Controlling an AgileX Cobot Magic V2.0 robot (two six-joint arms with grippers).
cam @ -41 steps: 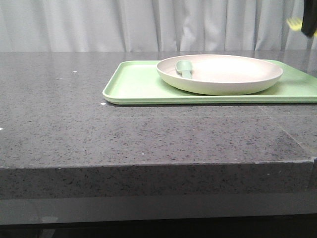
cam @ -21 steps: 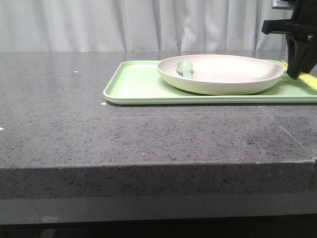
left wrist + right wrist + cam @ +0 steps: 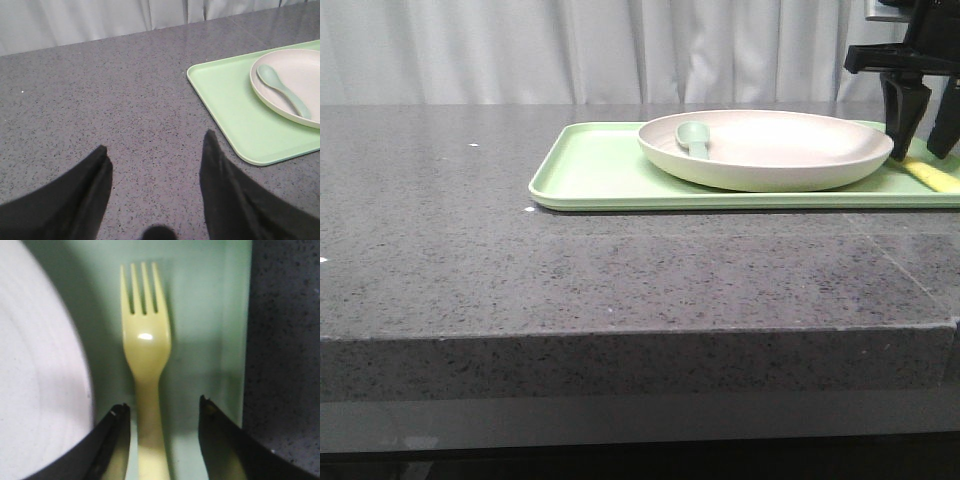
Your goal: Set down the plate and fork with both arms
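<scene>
The cream plate point(image 3: 765, 148) point(image 3: 295, 80) point(image 3: 35, 380) rests on the light-green tray point(image 3: 595, 170) point(image 3: 235, 105) point(image 3: 210, 330), with a pale teal spoon point(image 3: 692, 138) point(image 3: 282, 90) lying in it. The yellow fork point(image 3: 932, 175) point(image 3: 146, 355) lies flat on the tray, just right of the plate. My right gripper point(image 3: 922, 140) point(image 3: 162, 407) is open and hangs just above the fork, its fingers point(image 3: 112, 437) either side of the handle without touching it. My left gripper point(image 3: 155, 147) is open over bare countertop, left of the tray, and holds nothing.
The dark speckled countertop point(image 3: 520, 260) stretches to the left of the tray and ends in a front edge point(image 3: 620, 335). A grey curtain point(image 3: 570, 50) hangs behind. The tray's right rim point(image 3: 245, 315) runs close beside the fork.
The right gripper came down from the upper right with the fork, set it on the tray beside the plate, then opened. The plate and spoon have not moved.
</scene>
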